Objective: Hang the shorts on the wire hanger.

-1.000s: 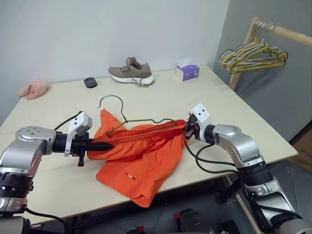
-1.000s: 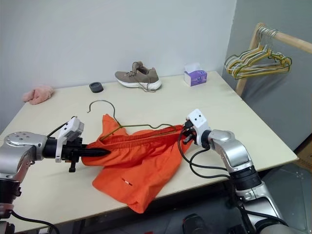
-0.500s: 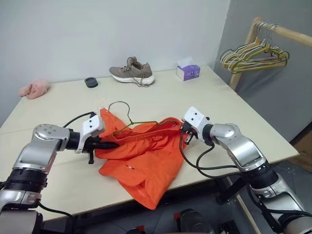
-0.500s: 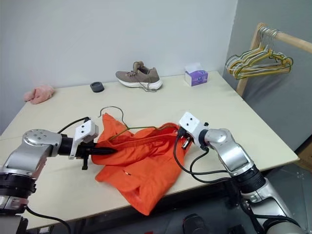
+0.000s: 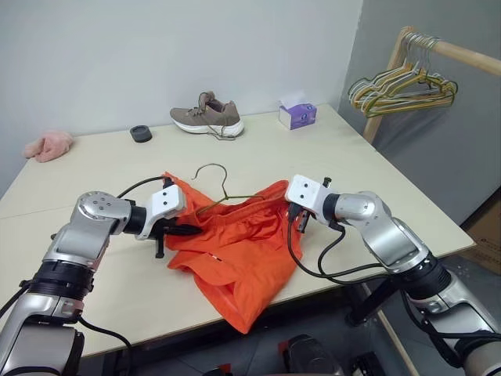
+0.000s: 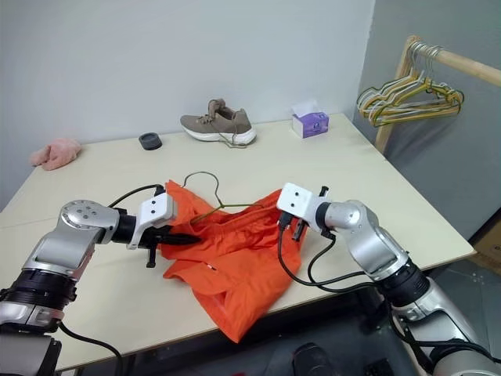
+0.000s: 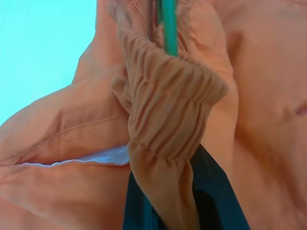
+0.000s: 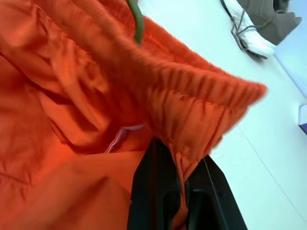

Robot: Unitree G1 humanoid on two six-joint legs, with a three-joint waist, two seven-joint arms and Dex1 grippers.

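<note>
The orange shorts [image 5: 235, 254] lie bunched in the middle of the table [image 5: 376, 180], one leg hanging over the front edge. Their gathered waistband [image 8: 192, 96] is pinched at both ends. My left gripper [image 5: 188, 229] is shut on the left end, with its dark fingers [image 7: 211, 191] on top of the fabric. My right gripper [image 5: 293, 219] is shut on the right end, and its fingers [image 8: 165, 191] clamp the waistband. The thin wire hanger [image 5: 213, 169] has its hook standing up behind the waistband. Its wire [image 7: 168, 24] runs into the waist opening.
At the table's far side stand a tan shoe [image 5: 207, 117], a purple tissue box [image 5: 297, 115] and a black ring [image 5: 141, 133]. A pink cloth [image 5: 47, 146] lies at the far left. A wooden rack with coloured hangers [image 5: 403, 86] stands to the right.
Both grippers have come closer together, so the waistband has gone from stretched to slack and bunched. The hanger's hook has shifted right with the shorts. The right wrist has rolled.
</note>
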